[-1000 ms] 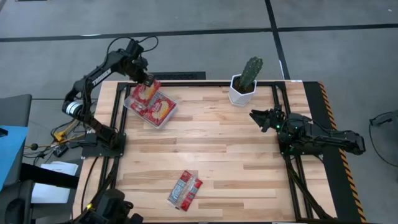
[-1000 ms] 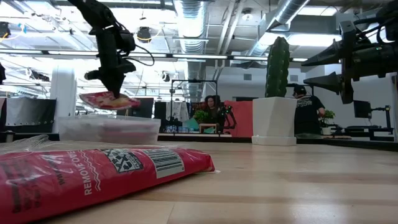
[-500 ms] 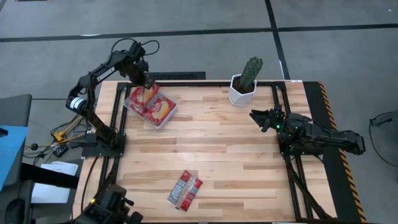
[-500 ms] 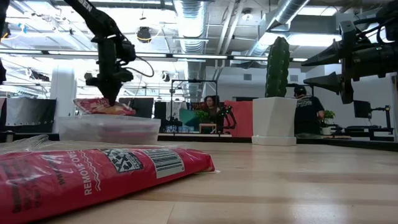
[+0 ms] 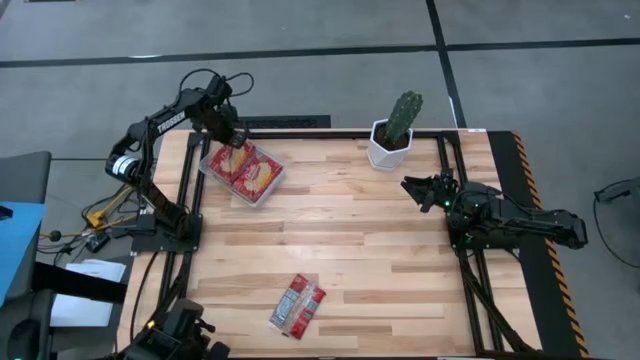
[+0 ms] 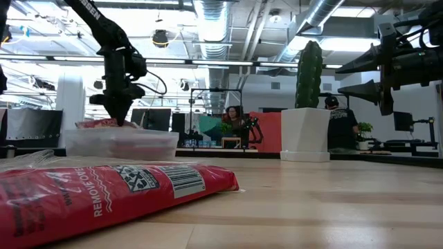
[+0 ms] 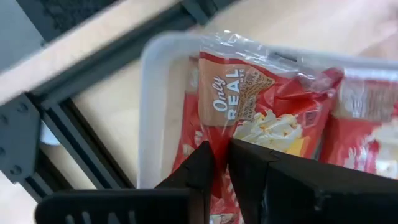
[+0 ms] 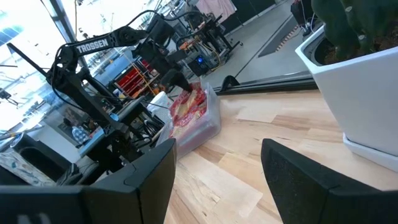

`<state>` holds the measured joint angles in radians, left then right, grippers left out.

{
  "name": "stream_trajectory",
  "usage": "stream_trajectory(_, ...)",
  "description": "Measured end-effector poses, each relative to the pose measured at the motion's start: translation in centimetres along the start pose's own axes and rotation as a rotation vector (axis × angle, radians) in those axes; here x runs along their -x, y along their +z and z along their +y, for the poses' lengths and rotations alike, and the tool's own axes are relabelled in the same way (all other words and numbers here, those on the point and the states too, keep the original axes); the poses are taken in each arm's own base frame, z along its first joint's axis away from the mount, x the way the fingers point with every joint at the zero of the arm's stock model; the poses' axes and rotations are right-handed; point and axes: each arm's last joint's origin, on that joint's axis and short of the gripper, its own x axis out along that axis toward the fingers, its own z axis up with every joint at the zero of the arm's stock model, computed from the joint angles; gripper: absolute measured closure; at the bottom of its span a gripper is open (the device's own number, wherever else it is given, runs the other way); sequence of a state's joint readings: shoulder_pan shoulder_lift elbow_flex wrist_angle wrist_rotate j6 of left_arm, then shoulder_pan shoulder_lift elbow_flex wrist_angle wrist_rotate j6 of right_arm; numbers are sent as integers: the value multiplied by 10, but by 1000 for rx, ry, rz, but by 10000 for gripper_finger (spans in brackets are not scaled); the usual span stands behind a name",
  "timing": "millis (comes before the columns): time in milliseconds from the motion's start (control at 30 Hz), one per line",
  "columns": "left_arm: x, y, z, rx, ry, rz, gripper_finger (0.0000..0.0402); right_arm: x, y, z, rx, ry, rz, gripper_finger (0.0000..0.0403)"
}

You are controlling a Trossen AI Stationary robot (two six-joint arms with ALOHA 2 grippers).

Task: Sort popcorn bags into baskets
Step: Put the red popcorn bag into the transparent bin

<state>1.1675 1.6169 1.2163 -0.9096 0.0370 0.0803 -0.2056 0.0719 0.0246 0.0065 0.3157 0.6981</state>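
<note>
— Is the left gripper (image 7: 221,163) holding anything right now?

— Yes. Its two fingers are pinched nearly together on the edge of a popcorn bag (image 7: 249,106), and that bag sits down inside the clear basket (image 5: 212,170) at the far left corner of the table (image 5: 350,230), on top of other red packets there. From the low view I can't quite tell whether the bag rests fully on the pile or hangs a touch above it.

— How do those bags handle, would you say?

— Light and floppy, I'd judge. The film wrapper crinkles and looks slick, so a flat grab would likely slip. Pinching a thin edge or a corner, as it does here, seems the safer hold.

— And beyond that?

— One more bag (image 5: 297,305) lies alone near the front edge of the table, well apart from the basket. The right gripper (image 5: 414,187) waits over the right side, fingers spread wide and empty, close to the cactus pot (image 5: 389,145).
</note>
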Motion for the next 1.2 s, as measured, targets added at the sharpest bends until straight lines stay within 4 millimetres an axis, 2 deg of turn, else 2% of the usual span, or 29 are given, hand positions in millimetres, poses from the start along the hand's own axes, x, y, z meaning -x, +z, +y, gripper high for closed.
stream_trajectory(200, 0, 3, -3, -36, -25, -34, 333, 0, 0, 0, 0, 0, 0, 143)
stream_trajectory(533, 1, -5, -2, -78, 12, 61, 225, 0, 0, 0, 0, 0, 0, 143)
stream_trajectory(667, 14, -2, -9, -58, -76, 54, 209, 0, 0, 0, 0, 0, 0, 143)
stream_trajectory(800, 39, -4, -23, -69, -109, 12, 208, 0, 0, 0, 0, 0, 0, 143)
stream_trajectory(867, 52, -10, -35, -66, -158, -13, 208, 0, 0, 0, 0, 0, 0, 143)
stream_trajectory(967, 69, -25, -63, -86, -322, -61, 207, 0, 0, 0, 0, 0, 0, 143)
stream_trajectory(1067, 79, -44, -100, -146, -410, -104, 207, 0, 0, 0, 0, 0, 0, 143)
stream_trajectory(1200, 85, -82, -153, -219, -527, -146, 207, 0, 0, 0, 0, 5, 5, 143)
